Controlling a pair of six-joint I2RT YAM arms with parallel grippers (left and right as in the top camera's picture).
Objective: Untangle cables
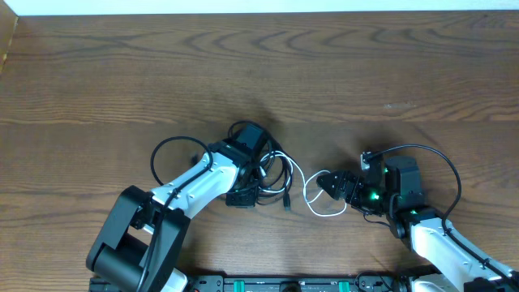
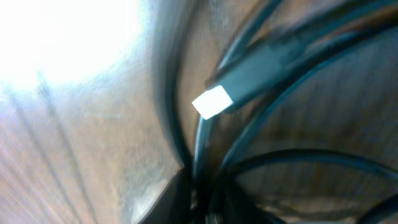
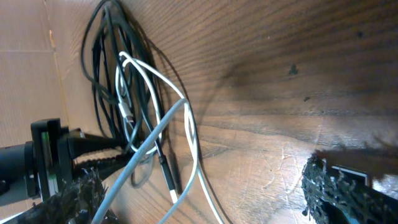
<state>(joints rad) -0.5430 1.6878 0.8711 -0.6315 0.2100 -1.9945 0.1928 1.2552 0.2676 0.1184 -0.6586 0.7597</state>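
The cables form a tangle mid-table: several black cords looped together, and a white cord curling out to the right. My left gripper is in the tangle's lower left side. In its wrist view the dark fingers meet on the black cords, next to a plug with a bright tip. My right gripper stands wide open beside the white loop. In its own view the white cord runs between the spread jaws of the right gripper, crossing in front of the left finger. A black plug end lies on the wood there.
The thick black cord of the left arm arcs out to the left of the tangle. The right arm's cord loops over its wrist. The wooden table's far edge runs along the top.
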